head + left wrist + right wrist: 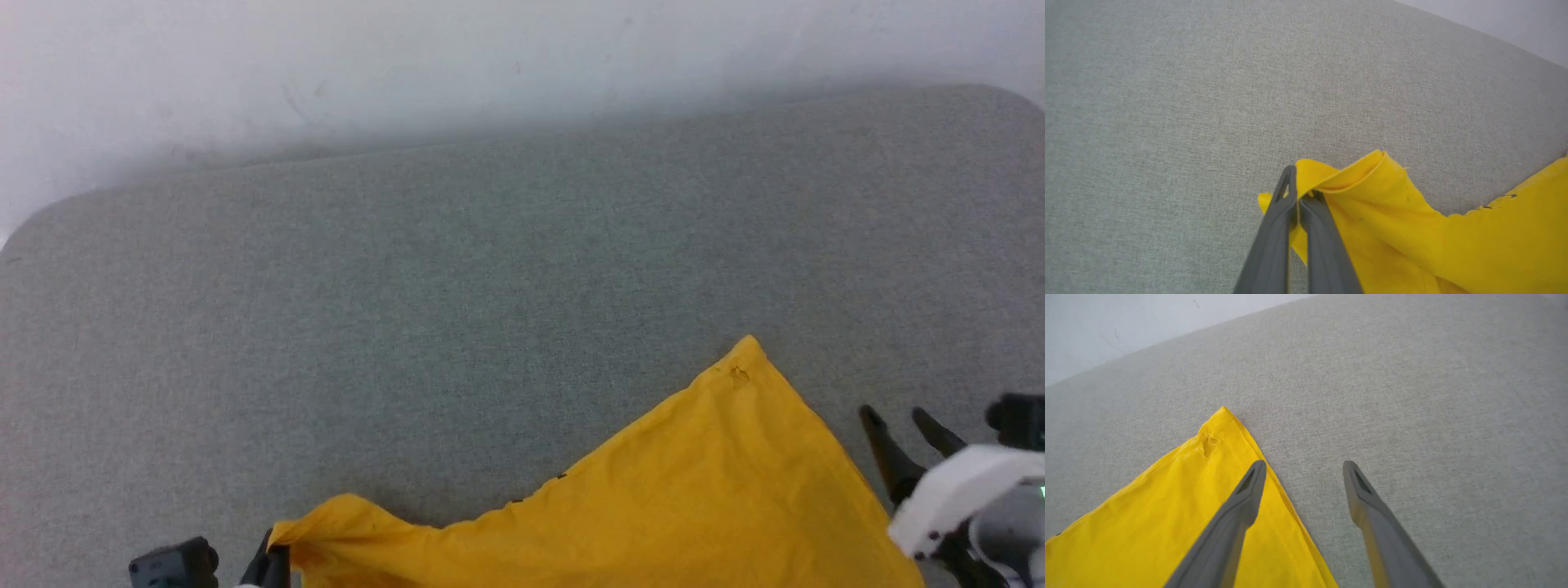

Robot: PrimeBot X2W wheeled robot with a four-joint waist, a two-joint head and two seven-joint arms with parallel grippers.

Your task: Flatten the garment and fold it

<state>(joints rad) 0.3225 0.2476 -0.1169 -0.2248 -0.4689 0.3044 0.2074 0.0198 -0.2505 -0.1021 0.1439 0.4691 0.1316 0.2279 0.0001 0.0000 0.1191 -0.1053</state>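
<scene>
The left gripper [1300, 192] pinched a bunched corner of the bright yellow cotton garment [694, 490], which lay on the grey woven surface [490, 245] between both grippers. A one-sided pull would likely drag and crumple it, since the right gripper [1304, 469], just beside its edge, stood spread and empty. Its long axis seemingly ran gripper to gripper, and its peak pointed away from the robot.

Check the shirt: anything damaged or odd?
Near the far pointed corner of the garment sits a small puckered mark, like a snag or tiny hole; I cannot tell which. The corner in the left gripper is bunched.
</scene>
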